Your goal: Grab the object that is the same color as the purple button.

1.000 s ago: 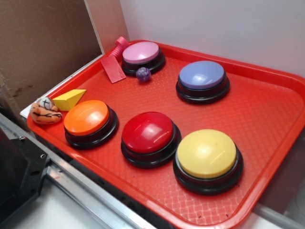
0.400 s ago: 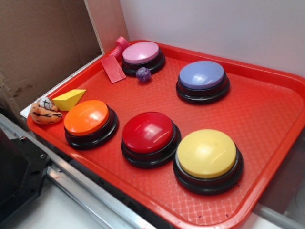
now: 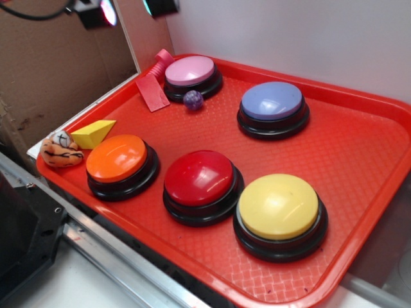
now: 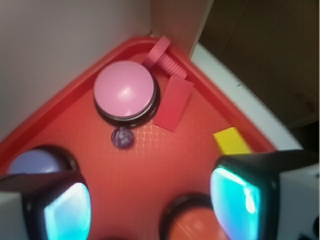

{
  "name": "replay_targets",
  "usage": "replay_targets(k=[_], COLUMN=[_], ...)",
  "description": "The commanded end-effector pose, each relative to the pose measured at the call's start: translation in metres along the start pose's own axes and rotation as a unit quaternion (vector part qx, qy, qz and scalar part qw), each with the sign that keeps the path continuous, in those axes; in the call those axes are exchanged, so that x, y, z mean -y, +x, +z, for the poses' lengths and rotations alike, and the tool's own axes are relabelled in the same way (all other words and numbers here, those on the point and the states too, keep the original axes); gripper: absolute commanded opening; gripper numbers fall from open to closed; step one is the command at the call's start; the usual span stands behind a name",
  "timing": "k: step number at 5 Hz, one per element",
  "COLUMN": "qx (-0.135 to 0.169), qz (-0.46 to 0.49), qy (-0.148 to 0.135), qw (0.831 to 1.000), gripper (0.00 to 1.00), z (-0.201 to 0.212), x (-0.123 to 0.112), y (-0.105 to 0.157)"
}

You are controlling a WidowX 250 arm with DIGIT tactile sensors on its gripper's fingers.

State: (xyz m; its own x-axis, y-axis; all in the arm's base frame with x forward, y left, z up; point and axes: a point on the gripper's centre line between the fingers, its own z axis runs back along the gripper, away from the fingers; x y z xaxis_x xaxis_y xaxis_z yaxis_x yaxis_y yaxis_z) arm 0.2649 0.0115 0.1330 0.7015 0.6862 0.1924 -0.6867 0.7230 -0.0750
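A small purple speckled ball lies on the red tray just in front of the pink button; in the wrist view the ball sits below the pink button. The lavender-blue button stands to the ball's right; only its edge shows in the wrist view. My gripper is high above the tray's far left corner, barely in the exterior view. In the wrist view it is open and empty, well above the tray, the ball ahead between the fingers.
A pink-red flat wedge and a pink bolt lie left of the pink button. A yellow wedge and a small plush toy sit at the tray's left edge. Orange, red and yellow buttons fill the front.
My gripper has come into the exterior view at the top left, where none showed before. The objects on the tray have not moved.
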Motion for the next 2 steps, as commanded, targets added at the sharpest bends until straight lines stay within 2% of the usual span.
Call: replay_targets(k=[1,2], qx=[-0.006,-0.044], qz=[0.043,0.046], qy=[-0.028,-0.036], qw=[0.999,0.997], gripper=[1.00,1.00], z=[-0.059,-0.081], x=[0.021,0.023], y=[0.025,0.022])
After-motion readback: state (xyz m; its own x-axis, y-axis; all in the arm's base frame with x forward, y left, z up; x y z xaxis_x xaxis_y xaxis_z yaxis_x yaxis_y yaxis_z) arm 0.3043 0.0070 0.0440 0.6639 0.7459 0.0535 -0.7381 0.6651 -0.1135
